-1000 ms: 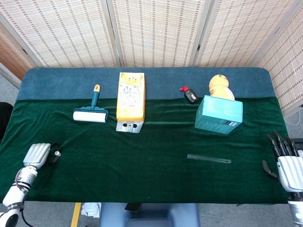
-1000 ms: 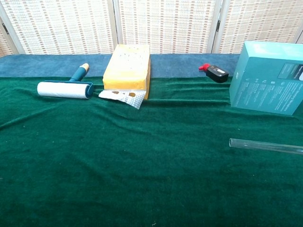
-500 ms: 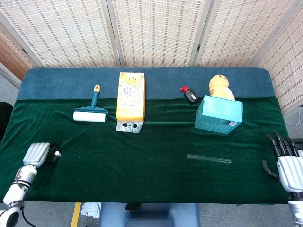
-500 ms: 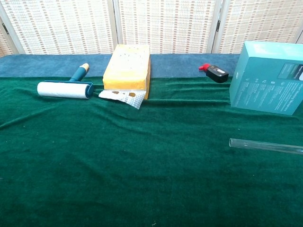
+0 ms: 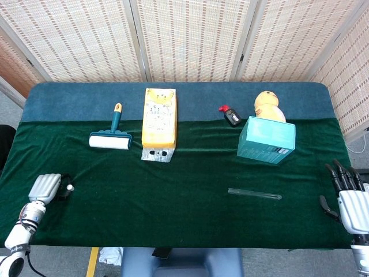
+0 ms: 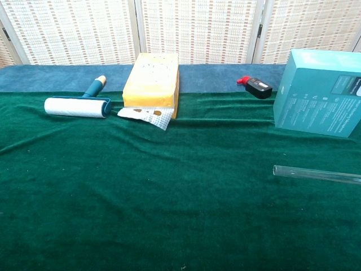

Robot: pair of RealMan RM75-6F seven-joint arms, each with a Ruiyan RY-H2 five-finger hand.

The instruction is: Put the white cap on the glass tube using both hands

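The left robot hand [image 5: 45,188] lies at the near left edge of the surface [image 5: 173,190], fingers bent over a small white cap [image 5: 70,187] at its fingertips. Whether it already pinches the cap or only touches it is too small to tell. The right robot hand [image 5: 349,199] sits at the near right edge, fingers spread and holding nothing.

The glass tube [image 5: 254,194] lies flat on the green cloth, near the right side, just in front of the teal box [image 5: 267,139] and well apart from both hands.

The step in hand looks like securing the cap. To do it well, the left hand should pinch the cap by its sides, open end facing outward — not buried in the palm. The right hand then has to take the tube near its middle; it is thin, clear and round, so it may roll on the cloth — fingers should close from both sides at once.
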